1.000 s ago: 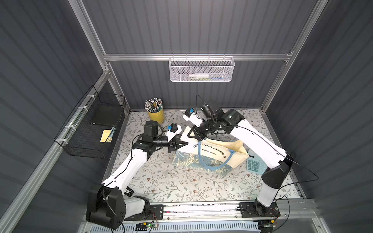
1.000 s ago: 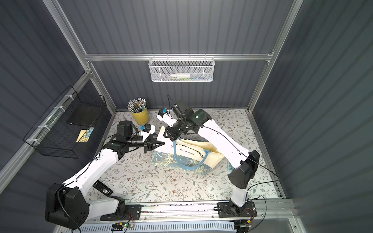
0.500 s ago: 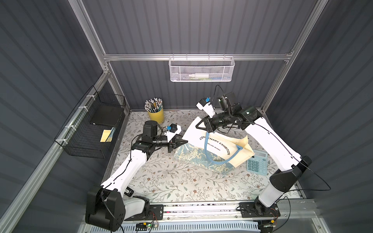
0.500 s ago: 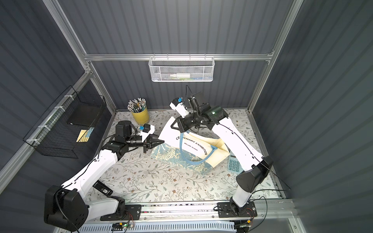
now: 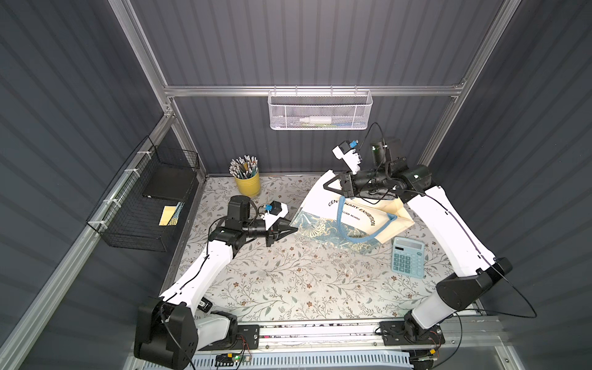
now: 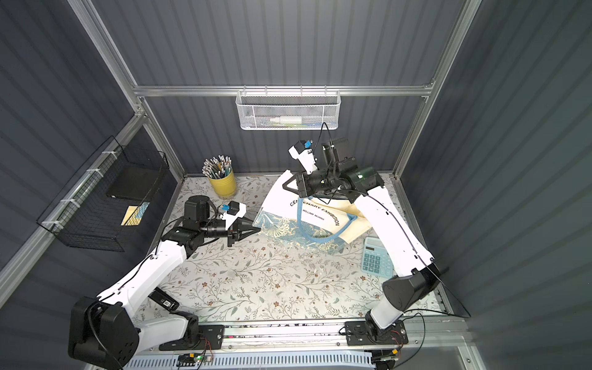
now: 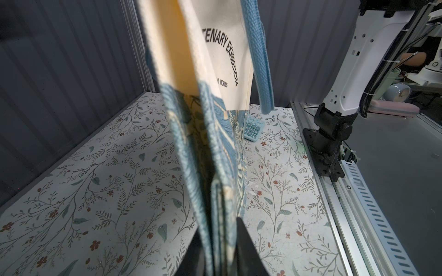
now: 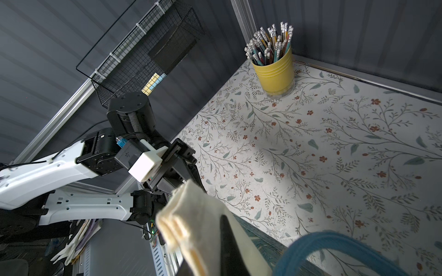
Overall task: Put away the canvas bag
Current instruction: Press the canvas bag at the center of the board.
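The canvas bag [image 5: 352, 211] [image 6: 317, 214] is cream with black lettering, a blue floral bottom band and light-blue handles. It hangs from my right gripper, its far end sagging onto the table. My right gripper [image 5: 330, 186] [image 6: 287, 186] is raised near the back wall and shut on the bag's cream top corner [image 8: 191, 215]. My left gripper [image 5: 294, 229] [image 6: 256, 230] is lower at the bag's left end, slightly open around the floral bottom corner [image 7: 222, 215]. One blue handle [image 5: 352, 237] droops in a loop over the bag's front.
A yellow pencil cup [image 5: 247, 184] stands at the back left. A blue calculator [image 5: 408, 261] lies right of the bag. A white mesh basket [image 5: 320, 110] hangs on the back wall. A black wire basket [image 5: 144, 205] hangs on the left wall.
My right gripper has risen and moved right toward the back wall, pulling the bag's top corner up and uncovering the calculator. The left gripper has stayed by the bottom corner, slightly open.
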{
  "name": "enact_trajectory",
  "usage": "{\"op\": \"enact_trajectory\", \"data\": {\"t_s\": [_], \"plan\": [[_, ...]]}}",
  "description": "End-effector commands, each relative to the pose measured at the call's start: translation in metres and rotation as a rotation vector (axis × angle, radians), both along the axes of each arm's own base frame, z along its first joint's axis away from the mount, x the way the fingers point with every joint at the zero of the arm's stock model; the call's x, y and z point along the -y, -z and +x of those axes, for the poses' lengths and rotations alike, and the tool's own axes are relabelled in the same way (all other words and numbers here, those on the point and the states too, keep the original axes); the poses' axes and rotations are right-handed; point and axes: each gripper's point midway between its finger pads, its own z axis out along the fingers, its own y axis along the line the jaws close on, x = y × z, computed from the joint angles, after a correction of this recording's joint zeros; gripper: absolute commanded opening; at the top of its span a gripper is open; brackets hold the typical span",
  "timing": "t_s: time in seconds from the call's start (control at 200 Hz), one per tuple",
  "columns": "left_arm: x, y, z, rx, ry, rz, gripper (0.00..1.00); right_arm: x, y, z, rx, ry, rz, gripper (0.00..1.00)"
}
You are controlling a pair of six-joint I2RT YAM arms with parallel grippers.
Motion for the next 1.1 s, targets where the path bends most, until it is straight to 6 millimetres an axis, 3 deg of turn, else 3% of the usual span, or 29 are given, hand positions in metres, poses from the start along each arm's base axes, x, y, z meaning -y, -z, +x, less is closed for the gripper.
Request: {"op": "enact_trajectory", "data": {"t_s": [0.0,0.085,0.255,0.445,0.505,0.545,0.62,0.74,0.81,0.92,1.001,1.096], "plan": [[-0.002,0.03,-0.015,-0.152,-0.001,0.044,0.24,0.0,-0.074,-0.001,0.203,-0.033,0.194,0.0],[-0.001,0.025,-0.011,-0.143,-0.01,0.031,0.28,-0.001,-0.068,-0.003,0.179,-0.049,0.197,0.0],[0.002,0.018,-0.004,-0.137,-0.021,0.003,0.5,-0.006,-0.061,-0.013,0.128,-0.096,0.227,0.0],[0.004,0.005,0.0,-0.129,-0.028,-0.049,0.5,-0.008,-0.05,-0.018,0.088,-0.121,0.225,0.0],[0.005,-0.004,0.002,-0.122,-0.036,-0.087,0.46,-0.009,-0.045,-0.019,0.078,-0.127,0.221,0.0],[0.006,-0.012,0.003,-0.114,-0.042,-0.117,0.37,-0.009,-0.043,-0.02,0.074,-0.129,0.218,0.0],[0.006,-0.023,0.005,-0.093,-0.05,-0.168,0.0,-0.009,-0.04,-0.02,0.072,-0.126,0.212,0.0],[0.008,-0.033,0.006,-0.091,-0.042,-0.195,0.0,-0.008,-0.036,-0.021,0.066,-0.126,0.204,0.0],[0.009,-0.036,0.006,-0.095,-0.039,-0.197,0.29,-0.008,-0.033,-0.022,0.061,-0.131,0.191,0.0],[0.009,-0.042,0.002,-0.088,-0.027,-0.198,0.52,-0.007,-0.017,-0.017,0.062,-0.098,0.118,0.0],[0.008,-0.045,0.0,-0.078,-0.032,-0.189,0.61,-0.006,-0.004,-0.014,0.071,-0.073,0.049,0.0],[0.007,-0.046,-0.002,-0.078,-0.031,-0.17,0.62,-0.008,-0.001,-0.017,0.074,-0.082,0.035,0.0]]}}
